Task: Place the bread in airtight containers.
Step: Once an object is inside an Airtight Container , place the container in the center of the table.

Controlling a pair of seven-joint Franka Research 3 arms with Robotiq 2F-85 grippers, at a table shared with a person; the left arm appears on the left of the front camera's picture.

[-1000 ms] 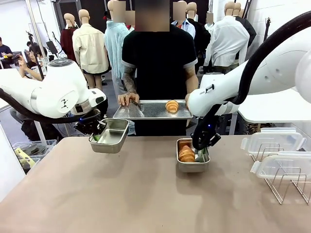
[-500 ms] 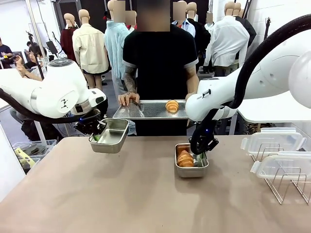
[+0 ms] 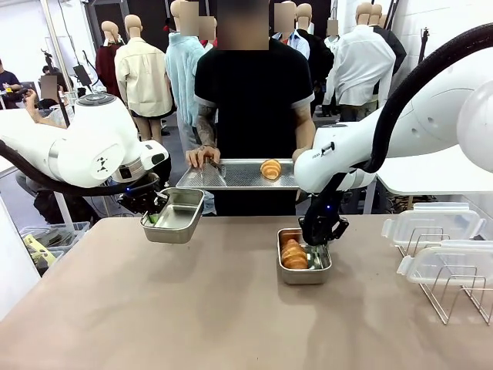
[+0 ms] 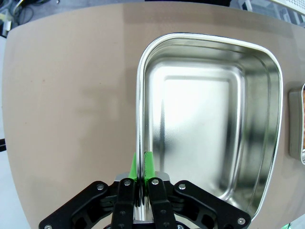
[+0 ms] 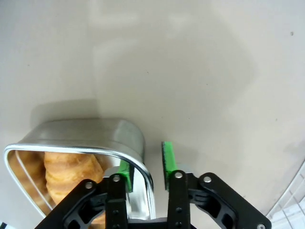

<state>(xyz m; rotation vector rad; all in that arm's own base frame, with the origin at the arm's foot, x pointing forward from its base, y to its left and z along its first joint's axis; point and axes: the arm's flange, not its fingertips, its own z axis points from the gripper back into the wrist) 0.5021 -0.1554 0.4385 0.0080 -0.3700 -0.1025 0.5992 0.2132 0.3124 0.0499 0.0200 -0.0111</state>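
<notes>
We see a matte tan desk (image 3: 231,324) with two small rectangular steel tins, rounded at the corners and mirror-bright inside.

The left gripper (image 3: 154,218) (image 4: 142,162) is black with green pads. It is pinched tight on one long wall of the empty tin (image 3: 176,217) (image 4: 209,119) and holds it level over the desk's far edge, left of the middle.

The second tin (image 3: 304,276) (image 5: 81,129) sits on the desk near the far edge, right of the middle. A golden-brown croissant (image 3: 293,253) (image 5: 66,169) with a ridged crust lies inside it.

The right gripper (image 3: 317,248) (image 5: 145,164) straddles this tin's right wall with its jaws parted narrowly. One pad is inside against the wall and the other is outside, just clear of it, so it grips nothing.

Beyond the far edge, a person in a black T-shirt holds a flat perforated steel tray (image 3: 231,176), one hand (image 3: 202,156) on its left end. A second croissant (image 3: 270,169) rests on the tray's right part.

At the desk's right edge, two clear plastic clip-on lids (image 3: 431,223) lie on a wire rack (image 3: 454,297).
</notes>
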